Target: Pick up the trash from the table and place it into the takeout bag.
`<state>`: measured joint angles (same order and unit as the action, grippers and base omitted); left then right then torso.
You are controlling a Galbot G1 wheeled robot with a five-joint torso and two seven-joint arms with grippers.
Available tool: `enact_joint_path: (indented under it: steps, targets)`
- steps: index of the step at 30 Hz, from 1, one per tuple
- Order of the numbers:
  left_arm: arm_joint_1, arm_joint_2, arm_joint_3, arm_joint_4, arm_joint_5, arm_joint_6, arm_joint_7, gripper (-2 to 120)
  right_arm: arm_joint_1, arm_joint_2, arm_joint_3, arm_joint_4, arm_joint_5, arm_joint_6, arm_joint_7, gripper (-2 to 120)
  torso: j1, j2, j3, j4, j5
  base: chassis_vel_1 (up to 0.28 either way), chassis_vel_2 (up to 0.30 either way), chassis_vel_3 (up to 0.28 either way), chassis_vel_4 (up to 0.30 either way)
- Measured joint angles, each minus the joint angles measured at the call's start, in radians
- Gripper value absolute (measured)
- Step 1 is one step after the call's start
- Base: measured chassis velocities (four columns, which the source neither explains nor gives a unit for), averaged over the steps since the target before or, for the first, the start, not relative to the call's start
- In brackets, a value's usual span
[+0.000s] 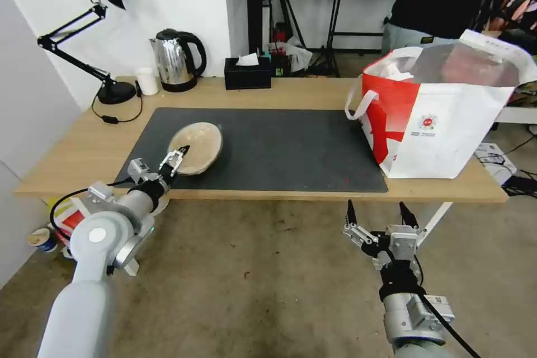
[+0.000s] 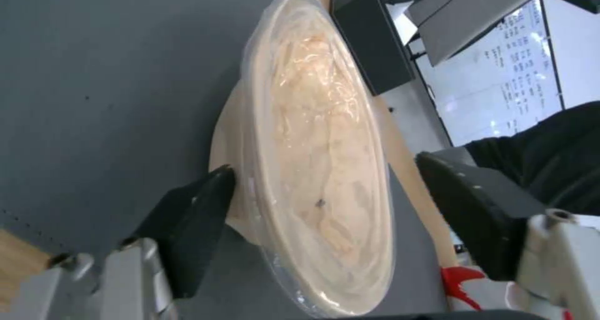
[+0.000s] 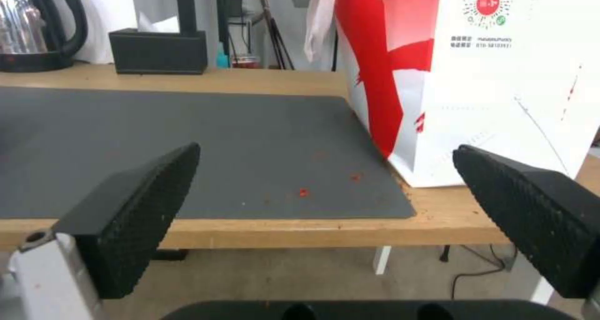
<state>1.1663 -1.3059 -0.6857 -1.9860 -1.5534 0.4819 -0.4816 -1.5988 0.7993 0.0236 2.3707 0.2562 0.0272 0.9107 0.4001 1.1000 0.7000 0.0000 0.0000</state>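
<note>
Both black fingers (image 2: pixel 194 226) of my left gripper (image 1: pixel 174 158) sat spread wide around the paper bowl's (image 1: pixel 196 147) near rim.

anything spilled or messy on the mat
Yes, lightly: a few small red specks dot the dark grey mat near its front corner beside the takeout bag, looking like stray food scraps. The beige paper bowl sits upright between the left gripper jaws, with nothing spilled around it.
</note>
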Motion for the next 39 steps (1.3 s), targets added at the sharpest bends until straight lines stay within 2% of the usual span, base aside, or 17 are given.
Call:
enact_joint_path:
  steps: [6, 10, 11, 14, 19, 21, 22, 25, 28, 39]
  targets:
    - [0.0, -0.001, 0.001, 0.004, 0.016, 0.0, 0.001, 64, 0.0, 0.0, 0.0, 0.0, 0.0, 0.0, 0.0, 100, 0.0, 0.0, 0.0, 0.0, 0.0, 0.0, 0.0, 0.0, 0.0]
    - [0.001, 0.0, 0.001, 0.005, 0.02, 0.001, 0.003, 45, 0.0, 0.0, 0.0, 0.0, 0.0, 0.0, 0.0, 100, 0.0, 0.0, 0.0, 0.0, 0.0, 0.0, 0.0, 0.0, 0.0]
    - [0.001, 0.0, 0.001, 0.005, 0.02, 0.001, 0.003, 45, 0.0, 0.0, 0.0, 0.0, 0.0, 0.0, 0.0, 100, 0.0, 0.0, 0.0, 0.0, 0.0, 0.0, 0.0, 0.0, 0.0]
    - [0.006, -0.001, 0.001, -0.008, 0.025, 0.001, 0.003, 33, 0.0, 0.0, 0.0, 0.0, 0.0, 0.0, 0.0, 100, 0.0, 0.0, 0.0, 0.0, 0.0, 0.0, 0.0, 0.0, 0.0]
    - [0.011, 0.0, -0.002, -0.02, 0.025, 0.0, 0.003, 31, 0.0, 0.0, 0.0, 0.0, 0.0, 0.0, 0.0, 100, 0.0, 0.0, 0.0, 0.0, 0.0, 0.0, 0.0, 0.0, 0.0]
    - [0.017, 0.001, -0.005, -0.027, 0.027, -0.001, 0.003, 23, 0.0, 0.0, 0.0, 0.0, 0.0, 0.0, 0.0, 100, 0.0, 0.0, 0.0, 0.0, 0.0, 0.0, 0.0, 0.0, 0.0]
    - [0.017, 0.001, -0.005, -0.027, 0.027, -0.001, 0.003, 23, 0.0, 0.0, 0.0, 0.0, 0.0, 0.0, 0.0, 100, 0.0, 0.0, 0.0, 0.0, 0.0, 0.0, 0.0, 0.0, 0.0]
    - [0.025, 0.002, -0.008, -0.036, 0.036, -0.004, 0.004, 7, 0.0, 0.0, 0.0, 0.0, 0.0, 0.0, 0.0, 100, 0.0, 0.0, 0.0, 0.0, 0.0, 0.0, 0.0, 0.0, 0.0]
    - [0.028, 0.003, -0.009, -0.045, 0.041, -0.004, 0.004, 0, 0.0, 0.0, 0.0, 0.0, 0.0, 0.0, 0.0, 100, 0.0, 0.0, 0.0, 0.0, -0.0001, 0.0, 0.0, 0.0, 0.0]
    - [0.034, 0.011, -0.019, -0.058, 0.048, -0.01, 0.01, 0, 0.0, 0.0, 0.0, 0.0, 0.0, 0.0, 0.0, 100, 0.0, 0.0, 0.0, 0.0, 0.0, 0.0, 0.0, 0.0, 0.0]
